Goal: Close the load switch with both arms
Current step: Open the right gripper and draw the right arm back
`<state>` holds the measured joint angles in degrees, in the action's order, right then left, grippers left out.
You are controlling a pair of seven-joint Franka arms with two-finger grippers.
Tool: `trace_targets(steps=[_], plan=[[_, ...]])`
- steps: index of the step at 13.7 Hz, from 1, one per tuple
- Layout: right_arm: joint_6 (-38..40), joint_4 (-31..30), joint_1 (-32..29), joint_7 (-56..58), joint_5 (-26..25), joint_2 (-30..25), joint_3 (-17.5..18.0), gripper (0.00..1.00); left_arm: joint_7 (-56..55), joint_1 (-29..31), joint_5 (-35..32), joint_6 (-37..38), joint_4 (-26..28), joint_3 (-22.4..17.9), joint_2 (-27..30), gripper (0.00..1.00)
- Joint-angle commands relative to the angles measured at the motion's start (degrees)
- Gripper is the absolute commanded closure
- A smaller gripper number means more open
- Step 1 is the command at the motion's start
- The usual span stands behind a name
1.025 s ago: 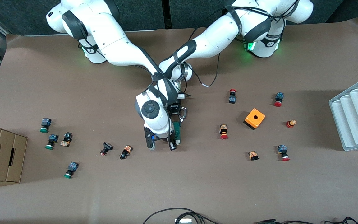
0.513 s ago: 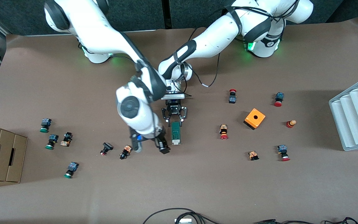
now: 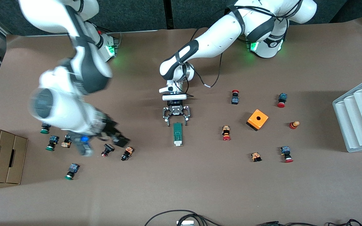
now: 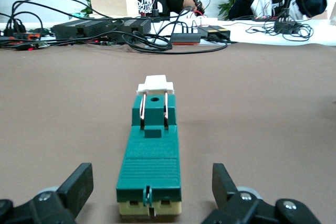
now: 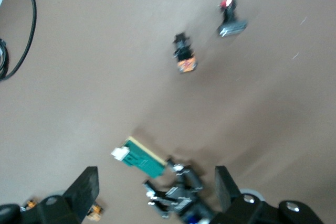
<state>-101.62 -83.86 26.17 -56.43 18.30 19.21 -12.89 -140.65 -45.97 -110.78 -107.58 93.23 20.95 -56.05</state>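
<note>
The load switch (image 3: 177, 134), a narrow dark-green block, lies flat on the table's middle with its white piece (image 3: 177, 143) toward the front camera. My left gripper (image 3: 177, 123) is open just off the switch's other end. In the left wrist view its fingers (image 4: 79, 184) stand on either side of that end of the switch (image 4: 149, 166), apart from it. My right gripper (image 3: 104, 145), open and holding nothing, hangs over push buttons toward the right arm's end. The right wrist view shows the switch (image 5: 139, 157) and the left gripper (image 5: 176, 192) below, between its wide fingers (image 5: 86, 187).
Small push buttons (image 3: 127, 153) lie scattered on both sides of the switch. An orange cube with a hole (image 3: 257, 119) sits toward the left arm's end, near a white ridged tray (image 3: 360, 116). A cardboard box (image 3: 2, 157) stands at the right arm's end. Cables (image 3: 181, 216) lie at the front edge.
Both grippers opened and let go of the load switch, which stays on the table. The right arm swung up and away toward its own end. The left gripper backed off slightly.
</note>
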Motion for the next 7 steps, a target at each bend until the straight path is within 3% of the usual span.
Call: trace_targets(steps=[1,4,7], plan=[[3.6,-11.3,-5.0,13.8,-2.8,-12.6,1.3,0.01,5.7,-0.4,6.0,-1.1,0.9,0.0,4.7,0.0],[8.6,-16.7,-12.6,33.2,-6.7,-20.9,1.3,0.01,7.2,-0.4,9.0,-2.2,1.3,0.7,7.1,0.0],[9.8,-18.2,-18.4,51.6,-12.7,-24.4,1.2,0.01,13.0,-0.1,14.6,-2.2,1.2,1.8,9.8,0.0]])
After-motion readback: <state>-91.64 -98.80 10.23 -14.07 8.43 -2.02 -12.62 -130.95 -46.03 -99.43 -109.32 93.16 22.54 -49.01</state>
